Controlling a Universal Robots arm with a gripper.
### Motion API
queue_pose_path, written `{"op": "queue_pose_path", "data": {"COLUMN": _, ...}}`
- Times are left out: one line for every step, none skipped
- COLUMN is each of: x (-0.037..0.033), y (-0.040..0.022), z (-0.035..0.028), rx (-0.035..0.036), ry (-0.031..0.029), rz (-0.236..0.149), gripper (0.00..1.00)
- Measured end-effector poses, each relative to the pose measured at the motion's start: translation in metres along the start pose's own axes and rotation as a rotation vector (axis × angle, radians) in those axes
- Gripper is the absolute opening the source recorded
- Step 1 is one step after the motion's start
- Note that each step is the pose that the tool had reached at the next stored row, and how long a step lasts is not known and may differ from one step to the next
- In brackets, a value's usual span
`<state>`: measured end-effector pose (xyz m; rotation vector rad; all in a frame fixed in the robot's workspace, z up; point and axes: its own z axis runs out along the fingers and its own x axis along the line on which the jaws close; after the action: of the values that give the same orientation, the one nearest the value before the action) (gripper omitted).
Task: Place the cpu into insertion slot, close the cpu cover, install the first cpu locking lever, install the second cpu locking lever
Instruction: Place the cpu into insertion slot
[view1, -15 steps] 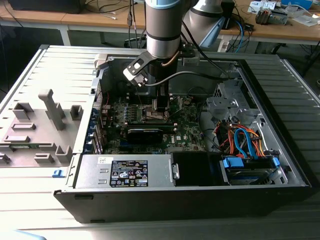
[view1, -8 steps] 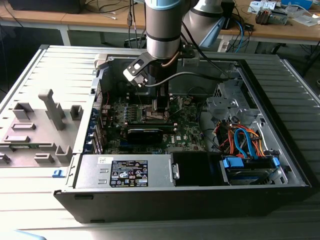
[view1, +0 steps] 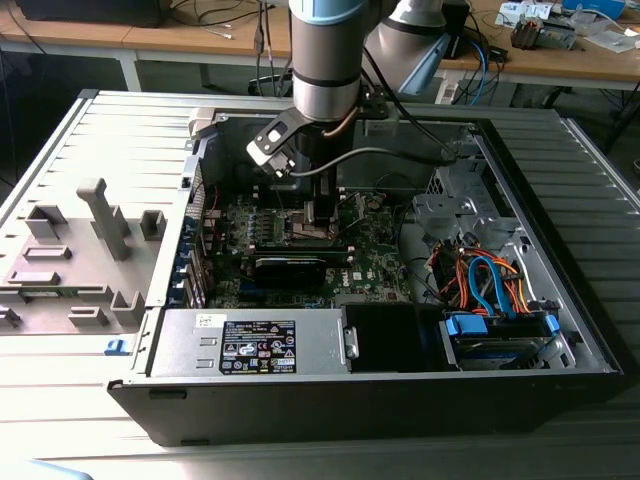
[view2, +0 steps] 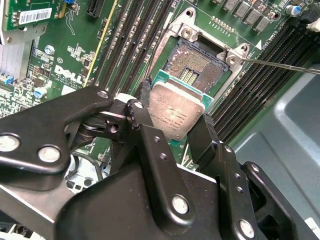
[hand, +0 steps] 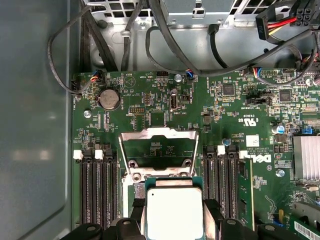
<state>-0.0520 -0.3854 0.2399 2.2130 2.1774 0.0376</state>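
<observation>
1. In the exterior view, an open computer case lies on its side on a table. The robot arm reaches straight down into it, and the gripper sits low over the motherboard.
2. In the second wrist view, the gripper is clamped on the cpu. Its two black fingers press against opposite edges of the chip, spread just as wide as the chip itself.
3. The cpu is held with its silver-grey top facing the cameras. It hangs over the near edge of the slot and covers part of it. The rest of the slot's dark centre is bare. Whether the chip touches the slot cannot be told.
4. In the first wrist view, the cpu is between the fingers. The cover stands swung open just beyond the chip, and green board shows through its window.
5. A lever, thin and metal, sticks out from one corner of the slot, unlatched.
6. Rows of long black memory slots run on both sides of the slot.
</observation>
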Motion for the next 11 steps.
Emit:
{"op": "queue_pose_path", "data": {"x": 0.0000, "y": -0.0001, "z": 0.0022, "rx": 0.0000, "ry": 0.0000, "rz": 0.000, "gripper": 0.55}}
{"op": "queue_pose_path", "data": {"x": 0.0000, "y": -0.0001, "z": 0.0023, "rx": 0.0000, "ry": 0.0000, "rz": 0.000, "gripper": 0.55}}
{"op": "queue_pose_path", "data": {"x": 0.0000, "y": -0.0001, "z": 0.0025, "rx": 0.0000, "ry": 0.0001, "rz": 0.000, "gripper": 0.55}}
{"op": "queue_pose_path", "data": {"x": 0.0000, "y": -0.0001, "z": 0.0027, "rx": 0.0000, "ry": 0.0000, "rz": 0.000, "gripper": 0.55}}
{"op": "queue_pose_path", "data": {"x": 0.0000, "y": -0.0001, "z": 0.0029, "rx": 0.0000, "ry": 0.0001, "rz": 0.000, "gripper": 0.55}}
{"op": "queue_pose_path", "data": {"x": 0.0000, "y": -0.0002, "z": 0.0030, "rx": 0.0000, "ry": 0.0001, "rz": 0.000, "gripper": 0.55}}
{"op": "queue_pose_path", "data": {"x": 0.0000, "y": -0.0001, "z": 0.0031, "rx": 0.0000, "ry": 0.0001, "rz": 0.000, "gripper": 0.55}}
{"op": "queue_pose_path", "data": {"x": 0.0000, "y": -0.0002, "z": 0.0032, "rx": 0.0000, "ry": 0.0001, "rz": 0.000, "gripper": 0.55}}
{"op": "queue_pose_path", "data": {"x": 0.0000, "y": -0.0002, "z": 0.0034, "rx": -0.0001, "ry": 0.0001, "rz": 0.000, "gripper": 0.55}}
{"op": "queue_pose_path", "data": {"x": 0.0000, "y": -0.0002, "z": 0.0036, "rx": 0.0000, "ry": 0.0001, "rz": 0.000, "gripper": 0.55}}
{"op": "queue_pose_path", "data": {"x": 0.0000, "y": -0.0002, "z": 0.0037, "rx": 0.0000, "ry": 0.0001, "rz": 0.000, "gripper": 0.55}}
